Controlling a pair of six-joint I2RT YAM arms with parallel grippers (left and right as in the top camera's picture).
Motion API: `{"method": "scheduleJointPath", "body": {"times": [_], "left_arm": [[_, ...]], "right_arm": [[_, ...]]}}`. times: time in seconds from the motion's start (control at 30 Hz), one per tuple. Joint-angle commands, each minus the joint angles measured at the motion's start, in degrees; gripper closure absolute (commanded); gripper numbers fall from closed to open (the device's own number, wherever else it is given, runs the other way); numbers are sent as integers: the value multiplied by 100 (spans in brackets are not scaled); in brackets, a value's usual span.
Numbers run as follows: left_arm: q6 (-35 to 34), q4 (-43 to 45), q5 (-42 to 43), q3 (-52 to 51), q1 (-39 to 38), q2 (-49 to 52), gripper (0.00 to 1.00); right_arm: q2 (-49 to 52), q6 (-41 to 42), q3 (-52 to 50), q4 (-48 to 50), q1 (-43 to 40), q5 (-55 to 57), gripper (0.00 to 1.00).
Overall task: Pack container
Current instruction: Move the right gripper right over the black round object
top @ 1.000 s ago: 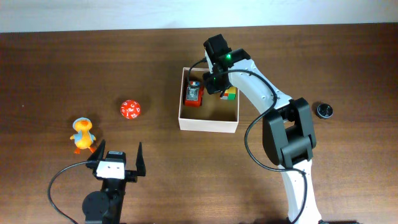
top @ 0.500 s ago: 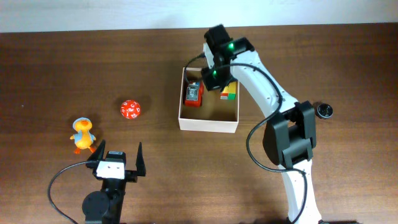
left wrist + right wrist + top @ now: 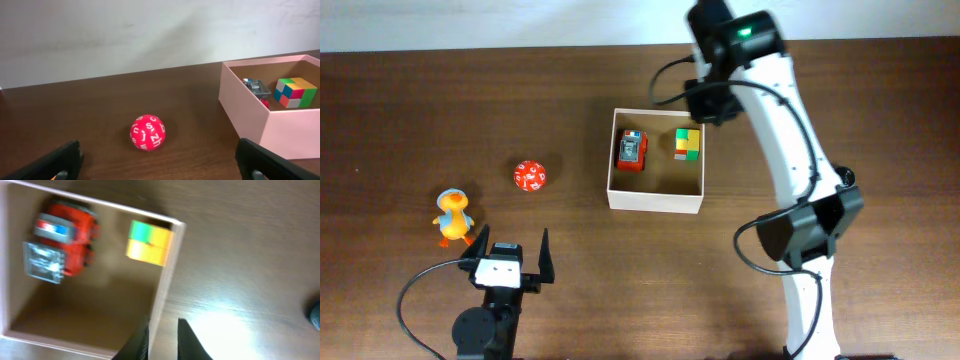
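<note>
**Position.** The container [image 3: 654,203] sits mid-table [image 3: 410,110], open side up. Inside it are a red car [image 3: 631,151] and a colour cube [image 3: 687,143], lying apart along the far side. The near half of the floor is bare. A red ball [image 3: 531,176] and a duck [image 3: 452,217] lie outside it, to the left.

**Claws.** The right claw [image 3: 163,337] hangs above the container's right wall, fingers slightly parted, grasping nothing. The left claw [image 3: 512,250] rests at the near table edge, released wide and empty.

**Step in hand (judgement).** Packing is part done, and the ball is probably the next item. It lies nearer the left claw.
- The ball will roll, so come down from above, centred, and clench across its widest part.
- Lift it clear of the wall.
- Set it on the bare near floor, away from the car and cube.
- Keep the right arm out of that path.

**Writing.** The ball carries white letters, with an S legible in the left wrist view. The others are uncertain. No brand is readable.
</note>
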Motion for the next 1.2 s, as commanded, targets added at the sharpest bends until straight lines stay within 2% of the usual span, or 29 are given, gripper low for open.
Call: {"method": "scheduleJointPath", "body": {"times": [0.0,0.1,0.13,0.17,0.23,0.33,0.53,0.77,1.03,1.17], "left_arm": [[114,-4,-2,-37,-11,-44,1],[114,-4,-2,-37,-11,-44,1],[114,-4,-2,-37,-11,-44,1],[114,-4,-2,-37,-11,-44,1],[114,-4,-2,-37,-11,-44,1],[114,-4,-2,-37,-11,-44,1],[114,-4,-2,-37,-11,-44,1],[114,-4,-2,-37,-11,-44,1],[114,-4,-2,-37,-11,-44,1],[114,-4,-2,-37,-11,-44,1]], "right_arm": [[-398,103,162,-50,-345,225,79],[-721,98,133,-50,-498,229,71],[-837,96,103,-50,-535,232,60],[-1025,94,24,-50,-592,282,44],[-1318,81,-179,-50,-671,363,25],[-1897,90,-857,-50,-826,518,14],[-2968,796,-3053,-24,-1351,1088,11],[-3132,892,-4776,935,-1696,1060,10],[-3128,907,-5473,1853,-1749,1091,11],[-3126,1384,-5504,1965,-2022,1388,11]]}}
